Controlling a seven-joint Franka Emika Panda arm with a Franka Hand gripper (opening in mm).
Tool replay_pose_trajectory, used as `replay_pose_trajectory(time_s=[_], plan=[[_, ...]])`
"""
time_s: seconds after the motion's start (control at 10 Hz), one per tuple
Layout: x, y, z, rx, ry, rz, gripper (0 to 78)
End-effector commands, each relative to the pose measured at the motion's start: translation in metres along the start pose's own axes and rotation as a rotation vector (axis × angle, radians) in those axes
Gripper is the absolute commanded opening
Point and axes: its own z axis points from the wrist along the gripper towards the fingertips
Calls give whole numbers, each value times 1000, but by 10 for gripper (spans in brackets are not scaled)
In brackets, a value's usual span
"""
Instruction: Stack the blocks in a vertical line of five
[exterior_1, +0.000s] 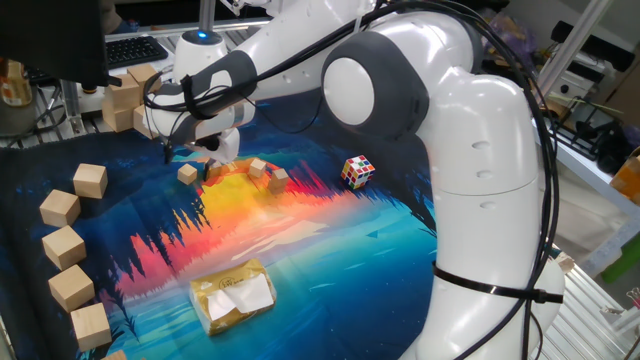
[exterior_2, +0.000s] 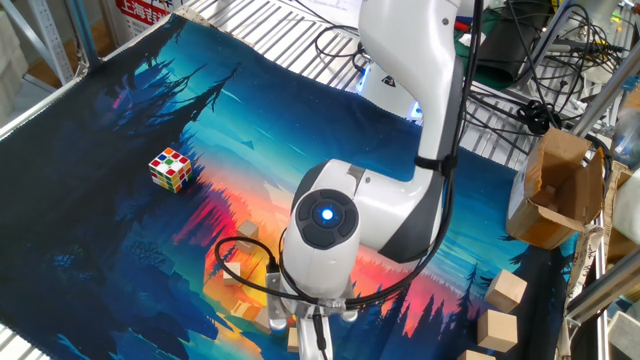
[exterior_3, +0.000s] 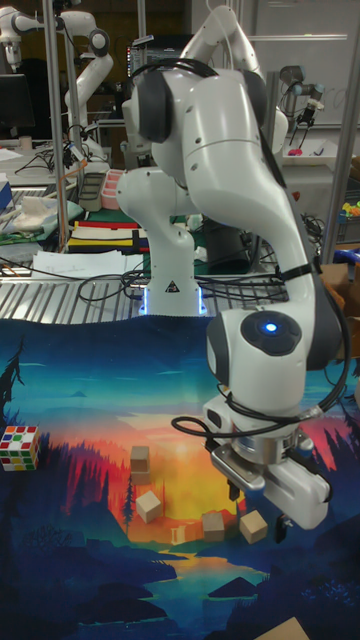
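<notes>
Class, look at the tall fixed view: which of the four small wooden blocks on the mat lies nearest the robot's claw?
The rightmost small block, lying just below the claw. The other three sit further left, toward the puzzle cube.

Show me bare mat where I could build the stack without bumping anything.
Bare mat lies between the puzzle cube and the yellow packet, and across the dark corner beyond the puzzle cube in the other fixed view. It is crowded under the gripper, where small blocks cluster, and along the row of large cubes.
</notes>
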Motion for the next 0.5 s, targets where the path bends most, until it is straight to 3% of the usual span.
replay_pose_trajectory(time_s=[0.1, 0.5], plan=[[1, 0, 2, -4, -3, 4, 775], [3, -1, 9, -9, 2, 12, 775]])
